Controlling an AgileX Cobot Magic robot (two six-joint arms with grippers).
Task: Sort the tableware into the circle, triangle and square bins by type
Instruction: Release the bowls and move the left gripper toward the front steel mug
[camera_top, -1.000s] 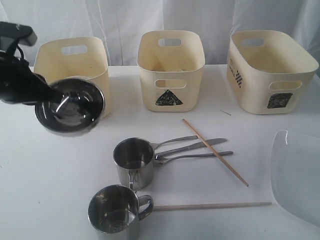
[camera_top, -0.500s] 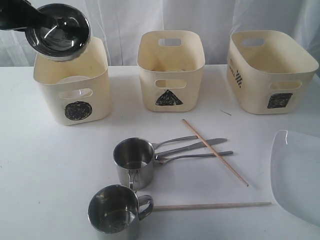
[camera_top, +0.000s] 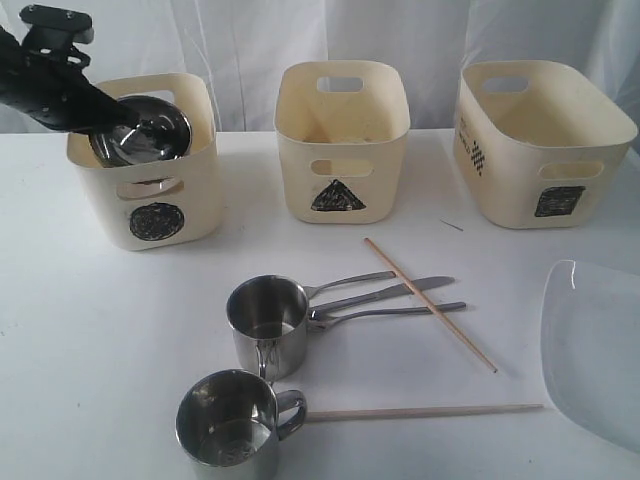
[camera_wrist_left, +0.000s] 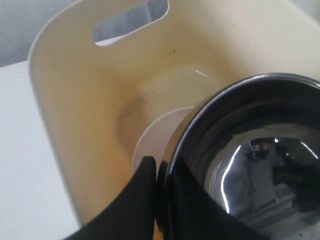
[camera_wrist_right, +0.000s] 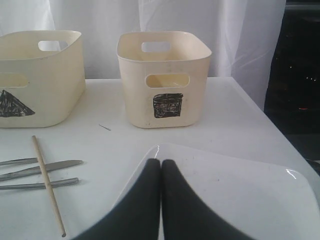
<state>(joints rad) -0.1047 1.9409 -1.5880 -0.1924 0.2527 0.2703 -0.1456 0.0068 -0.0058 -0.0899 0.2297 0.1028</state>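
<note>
The left end effector (camera_wrist_left: 159, 172) is clamping the rim of a steel bowl (camera_wrist_left: 250, 165), tilted inside the circle bin (camera_top: 100, 200); the placing step is probably calling for lowering, then opening; the left wrist view alone is plainly showing a white bowl (camera_wrist_left: 157, 137) underneath; the right end effector (camera_wrist_right: 161, 167), jaws together, is hovering over the clear plate (camera_wrist_right: 240, 200).

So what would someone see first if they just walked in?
The left pincer holds a shiny steel bowl tilted in the mouth of the circle bin, back left. Two steel mugs stand at the front of the white table, with a clear plate on the right.
</note>
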